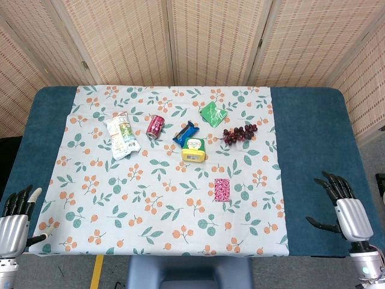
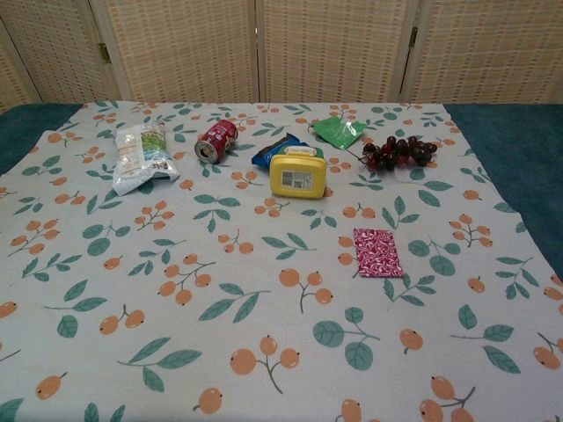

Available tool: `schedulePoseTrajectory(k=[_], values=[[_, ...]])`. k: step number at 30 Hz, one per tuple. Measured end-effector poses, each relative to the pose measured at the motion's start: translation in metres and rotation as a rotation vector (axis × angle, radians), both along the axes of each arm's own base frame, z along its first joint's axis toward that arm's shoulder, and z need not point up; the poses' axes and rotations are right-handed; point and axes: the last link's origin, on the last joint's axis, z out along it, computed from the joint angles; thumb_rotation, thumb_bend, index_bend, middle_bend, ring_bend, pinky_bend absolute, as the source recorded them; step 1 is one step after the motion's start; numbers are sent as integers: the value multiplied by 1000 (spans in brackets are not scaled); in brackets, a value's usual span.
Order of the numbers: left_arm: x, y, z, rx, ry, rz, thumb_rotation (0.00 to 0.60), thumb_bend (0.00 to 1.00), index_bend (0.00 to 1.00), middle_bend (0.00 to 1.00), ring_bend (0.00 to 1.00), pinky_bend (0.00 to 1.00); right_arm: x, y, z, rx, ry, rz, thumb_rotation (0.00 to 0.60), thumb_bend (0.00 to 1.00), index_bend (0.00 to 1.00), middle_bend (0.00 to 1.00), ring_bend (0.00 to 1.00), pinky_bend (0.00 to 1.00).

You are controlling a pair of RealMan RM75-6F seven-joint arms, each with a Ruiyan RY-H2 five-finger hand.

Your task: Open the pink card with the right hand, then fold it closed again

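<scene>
Pink card [image 1: 222,189] closed, flat on table [image 1: 313,144], right hand [image 1: 346,208] at its 3 o'clock, well apart, fingers [image 1: 329,183] spread, holding nothing

Counted on the cloth [image 1: 150,192]: one pink card [image 1: 222,189], lower centre-right; one red can [image 1: 155,127], on its side, upper centre; one white snack bag [image 1: 122,135], upper left; one blue wrapper [image 1: 185,132] and one yellow box [image 1: 194,150], centre; one green packet [image 1: 213,112], upper centre; one bunch of dark grapes [image 1: 239,133], upper right. Two hands: left [image 1: 15,220], right [image 1: 346,201].
</scene>
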Motion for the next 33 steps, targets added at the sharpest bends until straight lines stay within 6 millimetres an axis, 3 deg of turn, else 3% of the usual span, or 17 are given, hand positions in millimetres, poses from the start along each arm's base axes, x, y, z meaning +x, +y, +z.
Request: schedulePoseTrajectory(k=[22,33], values=[[0,-2,1,-7,2,0,600,213,69,0,43,0,-2,1,0,4,-11,-4,564,101,155,72,0,0],[-2,-2,0,-12,0,3,600,213,81,0,43,0,14,-8,-9,71,-46,39,562,103,155,72,0,0]])
